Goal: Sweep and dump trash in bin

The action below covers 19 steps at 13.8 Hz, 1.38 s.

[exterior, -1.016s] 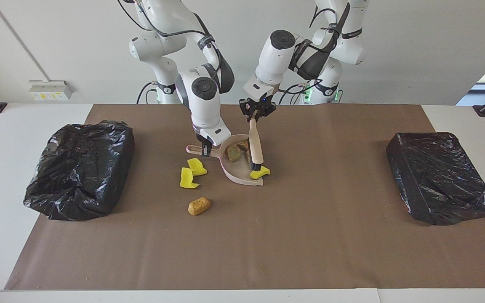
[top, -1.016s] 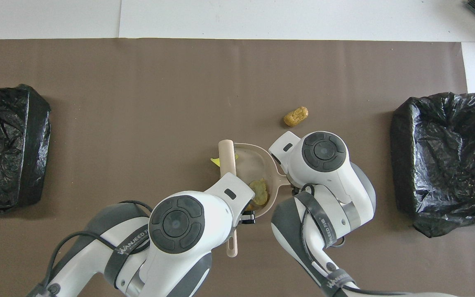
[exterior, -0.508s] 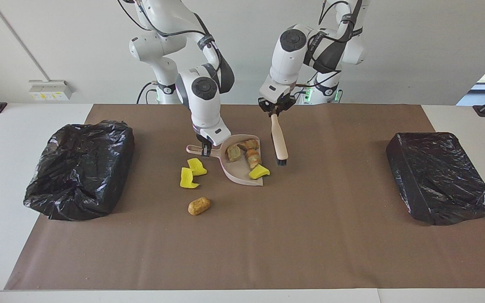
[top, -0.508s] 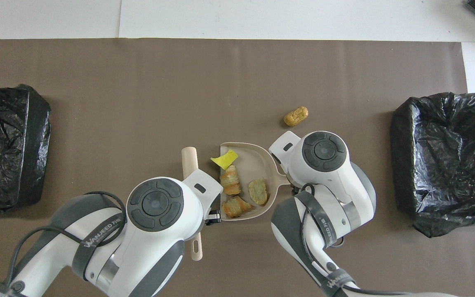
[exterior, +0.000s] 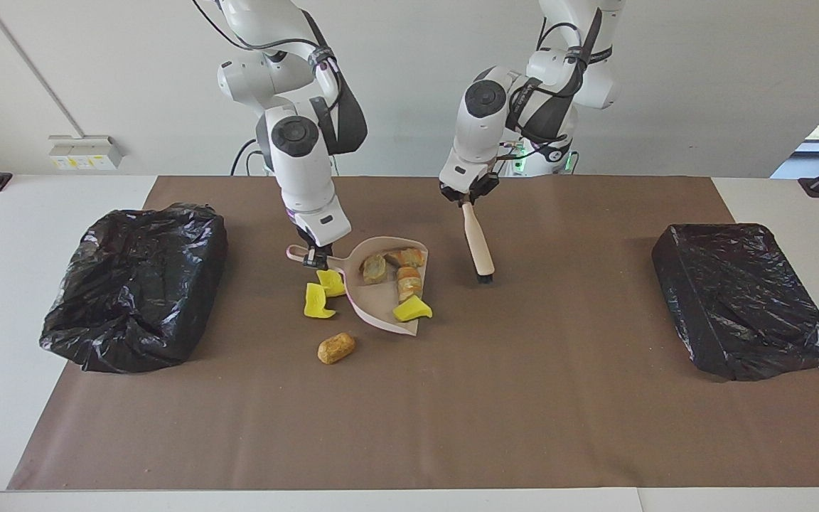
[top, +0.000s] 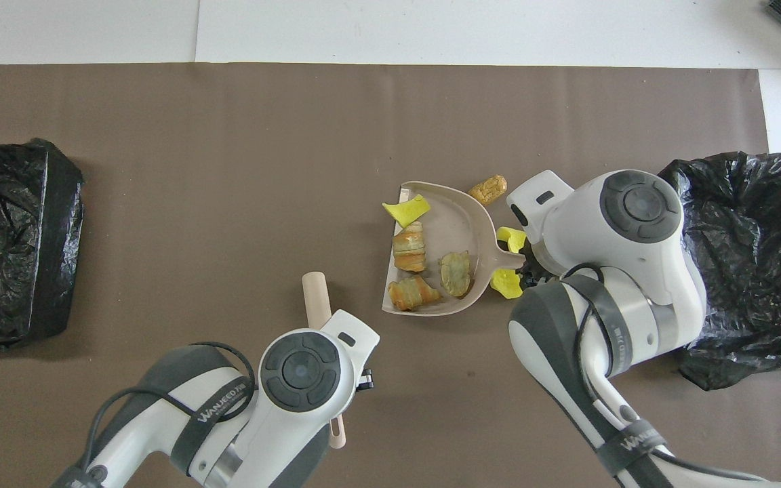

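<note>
My right gripper (exterior: 315, 257) is shut on the handle of the beige dustpan (exterior: 370, 302), which hangs tilted just above the mat. In the pan (top: 462, 227) lie a yellow foam chunk (exterior: 411, 309) (top: 405, 210) and three beige lumps (exterior: 408, 283) (top: 409, 242). Two more yellow chunks (exterior: 317, 302) (top: 506, 282) lie on the mat under the pan's handle. A golden-brown lump (exterior: 336, 348) (top: 487, 190) lies farther from the robots. My left gripper (exterior: 466, 199) is shut on the wooden brush (exterior: 478, 245) (top: 316, 298), bristles down by the mat, beside the pan.
A bin lined with a black bag (exterior: 132, 284) (top: 750, 257) stands at the right arm's end of the brown mat. A second black-bagged bin (exterior: 743, 299) (top: 11, 244) stands at the left arm's end.
The left arm drew the brush out of the pan and toward its own end. The right arm lifted the loaded dustpan and moved it toward the right arm's end, over the two loose yellow chunks.
</note>
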Motion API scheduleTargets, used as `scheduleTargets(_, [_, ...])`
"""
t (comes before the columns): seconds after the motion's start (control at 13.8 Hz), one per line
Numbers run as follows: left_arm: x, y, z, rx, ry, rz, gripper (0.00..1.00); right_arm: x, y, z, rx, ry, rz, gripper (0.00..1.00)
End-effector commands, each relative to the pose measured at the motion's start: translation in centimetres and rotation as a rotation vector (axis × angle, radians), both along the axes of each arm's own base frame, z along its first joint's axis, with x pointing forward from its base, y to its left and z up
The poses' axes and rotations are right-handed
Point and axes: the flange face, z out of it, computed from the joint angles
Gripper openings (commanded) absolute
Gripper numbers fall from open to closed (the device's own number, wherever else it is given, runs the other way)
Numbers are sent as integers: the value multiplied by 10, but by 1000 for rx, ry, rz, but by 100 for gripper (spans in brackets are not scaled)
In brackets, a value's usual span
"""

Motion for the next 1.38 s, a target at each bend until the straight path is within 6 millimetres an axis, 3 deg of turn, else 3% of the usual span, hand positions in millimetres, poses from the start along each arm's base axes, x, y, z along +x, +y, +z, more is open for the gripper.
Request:
scheduleTargets(0.0, [-42,-12,-1,-10,-48,-27,0,15,-27,30,45,-16,-21,0])
scheduleTargets(0.15, [-78,-33,-16,-30,-78,-21,0,27,-45,52,55,-61,-58,0])
scheduleTargets(0.36, [-95,-42,-21,-44,-84,-30,0,40,-89,68,101,-88,-154,0])
scheduleTargets(0.65, [-148,-58,-42,-45,-84,-11,0,32,-165,85,125,-58,-257,0])
scheduleTargets(1.02, [-159,-49,-58,-33,-74,-94,0,13,-265,101,127,-5,-253,0])
scheduleTargets(1.09, [-155,-47,-59,-33,-69,-127,5,6,-294,101,124,-5,-245,0])
scheduleTargets(1.31, [-139,-44,-59,-36,-67,-128,61,-21,-362,105,97,7,-208,0])
